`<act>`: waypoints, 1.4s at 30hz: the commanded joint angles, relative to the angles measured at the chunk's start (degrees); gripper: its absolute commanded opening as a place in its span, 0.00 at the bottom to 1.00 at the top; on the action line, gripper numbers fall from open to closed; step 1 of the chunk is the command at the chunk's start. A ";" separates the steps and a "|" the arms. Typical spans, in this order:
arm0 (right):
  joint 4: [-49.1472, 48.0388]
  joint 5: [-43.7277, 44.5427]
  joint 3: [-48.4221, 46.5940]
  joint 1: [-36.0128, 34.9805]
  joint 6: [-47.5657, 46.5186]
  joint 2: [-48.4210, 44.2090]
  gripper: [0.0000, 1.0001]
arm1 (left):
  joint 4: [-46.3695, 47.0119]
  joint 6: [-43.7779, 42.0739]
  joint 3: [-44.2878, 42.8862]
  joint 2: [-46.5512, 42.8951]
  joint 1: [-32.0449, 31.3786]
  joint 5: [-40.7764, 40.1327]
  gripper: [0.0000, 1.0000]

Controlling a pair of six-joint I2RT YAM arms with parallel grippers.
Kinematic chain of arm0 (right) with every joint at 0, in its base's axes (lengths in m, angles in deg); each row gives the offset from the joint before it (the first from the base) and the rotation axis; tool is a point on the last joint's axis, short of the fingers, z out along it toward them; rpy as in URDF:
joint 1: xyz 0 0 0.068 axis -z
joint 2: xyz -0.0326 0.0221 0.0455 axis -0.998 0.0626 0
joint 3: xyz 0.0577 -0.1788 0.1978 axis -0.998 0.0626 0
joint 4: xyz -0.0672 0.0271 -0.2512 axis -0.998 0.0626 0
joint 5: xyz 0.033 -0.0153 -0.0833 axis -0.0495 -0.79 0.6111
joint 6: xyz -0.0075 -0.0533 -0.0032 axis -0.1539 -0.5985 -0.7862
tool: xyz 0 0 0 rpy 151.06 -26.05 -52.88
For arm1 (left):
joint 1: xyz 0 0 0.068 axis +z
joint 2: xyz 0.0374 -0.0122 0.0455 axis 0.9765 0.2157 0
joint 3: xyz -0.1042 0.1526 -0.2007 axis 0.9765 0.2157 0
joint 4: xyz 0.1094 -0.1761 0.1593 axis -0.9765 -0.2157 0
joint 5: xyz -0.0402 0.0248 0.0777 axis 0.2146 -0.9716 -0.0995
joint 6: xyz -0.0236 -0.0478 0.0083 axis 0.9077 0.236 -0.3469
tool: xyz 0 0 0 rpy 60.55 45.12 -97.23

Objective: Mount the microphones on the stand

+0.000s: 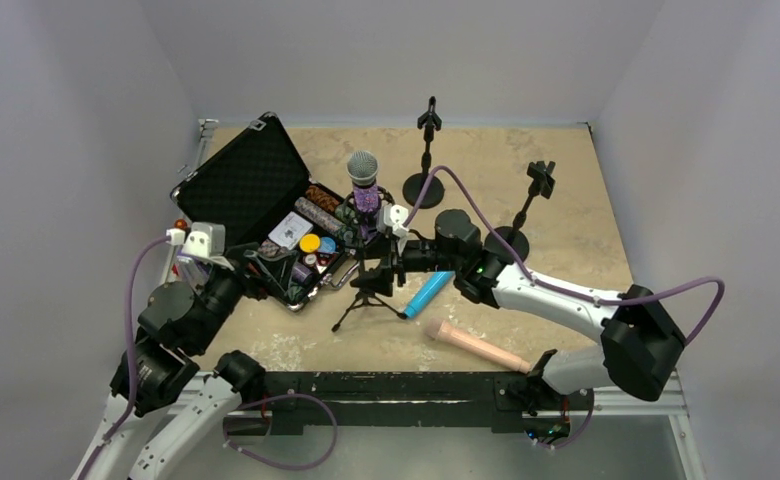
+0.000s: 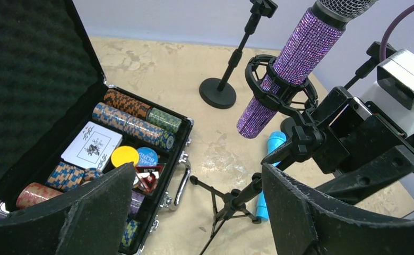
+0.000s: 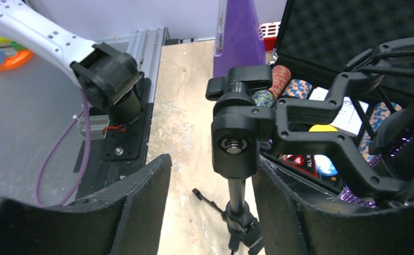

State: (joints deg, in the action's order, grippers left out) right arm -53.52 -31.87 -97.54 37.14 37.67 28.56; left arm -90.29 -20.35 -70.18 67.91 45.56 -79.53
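The glittery purple microphone (image 1: 365, 195) sits head up in the ring clip (image 2: 279, 90) of the tripod stand (image 1: 370, 292), near the middle of the table (image 1: 566, 180). In my left wrist view it leans, with its grey mesh head toward 1 o'clock. That view shows the clip closing round its barrel. Taking the tripod's feet as centre in the top view, the blue microphone (image 1: 428, 293) lies flat at 3 o'clock, close by. The pink microphone (image 1: 478, 345) lies flat at 4 o'clock, farther out toward my bases. Two round-base stands (image 1: 423, 188) (image 1: 507, 243), both bare, rise at 1 and 2 o'clock. The open case (image 1: 251, 190) lies at 10 o'clock, and my left wrist view shows rows of poker chips (image 2: 133, 121) in it. My right gripper (image 3: 210, 167) has its jaws spread on either side of the stand's swivel joint (image 3: 235, 144). Only my right wrist view shows this: table shows between the joint and the 9 o'clock finger, and the 3 o'clock finger is just beside the joint; I cannot tell whether they touch. My left gripper (image 2: 197, 178) is spread wide and holds nothing, over the case's near edge and facing the tripod.
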 commanded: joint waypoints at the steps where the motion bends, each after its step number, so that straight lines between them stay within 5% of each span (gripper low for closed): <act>1: -9.88 3.20 1.00 -0.12 2.11 0.75 0.53 | -1.32 2.20 0.13 -1.37 0.09 -1.05 0.91; 5: -9.52 0.14 0.32 -0.12 0.32 0.75 0.03 | -2.72 2.67 -0.28 -2.10 0.09 -0.96 0.91; 6: -8.89 -1.34 -0.39 -0.07 0.05 0.24 0.00 | -3.14 2.61 -0.46 -2.48 0.11 -0.96 0.91; 14: 31.38 -13.82 -29.22 0.94 -10.66 -1.28 0.00 | -5.70 0.39 -5.38 -3.62 0.08 -0.17 0.91; 20: 49.11 -19.56 -51.79 3.78 -13.70 -1.00 0.00 | -8.36 -0.18 -7.70 -5.17 0.09 0.87 0.91; 29: 70.90 -27.04 -84.67 26.13 -22.33 2.71 0.00 | -7.16 -1.04 -7.26 -3.86 0.08 5.31 0.91; 42: 62.43 -22.22 -89.92 49.92 -18.65 6.43 0.00 | -6.95 -4.58 -6.20 -1.69 0.09 6.88 0.91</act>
State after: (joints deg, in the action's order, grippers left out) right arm 17.18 -55.35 -183.70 82.64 17.62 31.66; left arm -97.99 -22.64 -76.67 65.83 45.56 -73.52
